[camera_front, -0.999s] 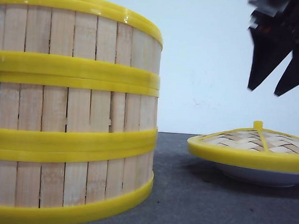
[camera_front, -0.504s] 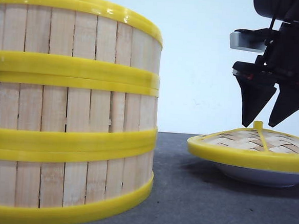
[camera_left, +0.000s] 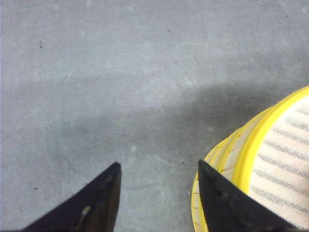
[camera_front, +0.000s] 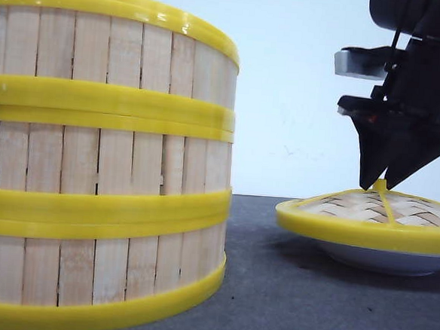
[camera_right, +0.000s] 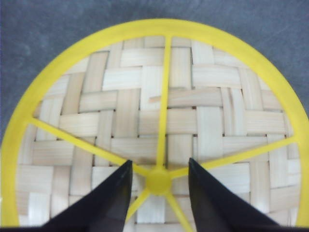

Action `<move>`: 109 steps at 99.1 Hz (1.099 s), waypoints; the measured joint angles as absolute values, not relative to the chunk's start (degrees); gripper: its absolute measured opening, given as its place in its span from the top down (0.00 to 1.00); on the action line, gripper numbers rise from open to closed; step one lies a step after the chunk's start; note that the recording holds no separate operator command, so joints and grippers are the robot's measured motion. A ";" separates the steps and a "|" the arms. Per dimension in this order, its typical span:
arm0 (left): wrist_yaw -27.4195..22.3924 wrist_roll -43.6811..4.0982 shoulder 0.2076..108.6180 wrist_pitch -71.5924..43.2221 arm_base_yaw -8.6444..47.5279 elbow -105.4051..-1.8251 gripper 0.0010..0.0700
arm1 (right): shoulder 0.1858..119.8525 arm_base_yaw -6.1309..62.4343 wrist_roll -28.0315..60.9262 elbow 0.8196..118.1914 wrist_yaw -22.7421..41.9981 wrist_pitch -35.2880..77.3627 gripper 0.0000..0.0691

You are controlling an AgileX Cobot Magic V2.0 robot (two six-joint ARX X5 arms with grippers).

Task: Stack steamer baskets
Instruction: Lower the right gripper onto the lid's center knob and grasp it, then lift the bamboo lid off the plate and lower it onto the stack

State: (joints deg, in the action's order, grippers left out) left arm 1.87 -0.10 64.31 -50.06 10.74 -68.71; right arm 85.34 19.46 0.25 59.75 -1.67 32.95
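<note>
Three baskets (camera_front: 103, 161) are standing stacked nearest the camera, well apart from the right gripper (camera_front: 380, 184). Farther back, that gripper is straddling the knob (camera_right: 158, 181) of the lid (camera_front: 367, 214), fingers narrowly parted, contact not discernible. The left gripper (camera_left: 159, 193) is hovering open, one finger over the stack's rim.

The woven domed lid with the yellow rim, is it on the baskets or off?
Off: the woven lid sits on a white plate, apart from the stacked baskets.
</note>
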 joint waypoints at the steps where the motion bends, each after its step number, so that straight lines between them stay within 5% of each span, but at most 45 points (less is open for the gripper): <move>1: 1.87 -0.10 64.31 -50.06 10.74 -68.71 0.58 | 85.34 19.46 0.25 59.75 -1.69 32.93 0.69; 11: 1.85 -0.10 64.31 -50.02 10.74 -68.71 0.58 | 85.34 19.46 0.25 59.75 -1.67 32.95 0.71; 29: 1.87 -0.10 64.31 -50.00 10.74 -68.71 0.58 | 85.34 19.46 0.21 59.75 -1.74 33.01 0.91; 62: 1.85 -0.10 64.31 -48.51 10.33 -68.71 0.58 | 85.12 19.46 0.16 62.33 -1.74 37.67 0.92; 84: 1.83 -0.10 64.31 -48.18 7.68 -68.71 0.58 | 82.06 20.29 0.16 74.08 -2.02 47.75 0.92; 109: 1.98 -0.12 64.31 -47.70 4.23 -68.71 0.58 | 82.00 24.01 0.21 88.12 -9.91 55.64 0.92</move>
State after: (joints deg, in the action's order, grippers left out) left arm 1.98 -0.12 64.31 -47.70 4.23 -68.71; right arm 82.00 24.01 0.21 88.12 -9.91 55.64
